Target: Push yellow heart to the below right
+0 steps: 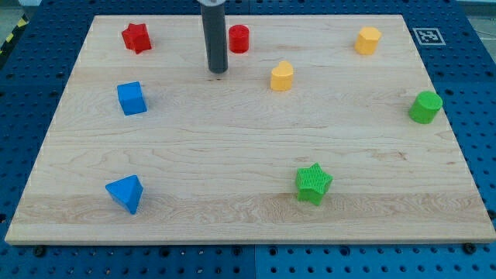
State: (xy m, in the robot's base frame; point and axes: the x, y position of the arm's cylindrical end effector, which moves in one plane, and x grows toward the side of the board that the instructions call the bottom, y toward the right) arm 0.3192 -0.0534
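The yellow heart point(281, 76) sits on the wooden board point(248, 155), upper middle of the view. My tip point(218, 71) rests on the board to the heart's left, about a block's width and a half away, not touching it. The rod rises straight up out of the view's top. A red cylinder point(239, 38) stands just up and right of the rod.
A red star point(136, 36) is at the upper left and a yellow hexagon block point(368, 39) at the upper right. A green cylinder point(425, 107) is near the right edge. A green star point(313, 184), a blue cube point(132, 98) and a blue triangle point(125, 192) lie lower down.
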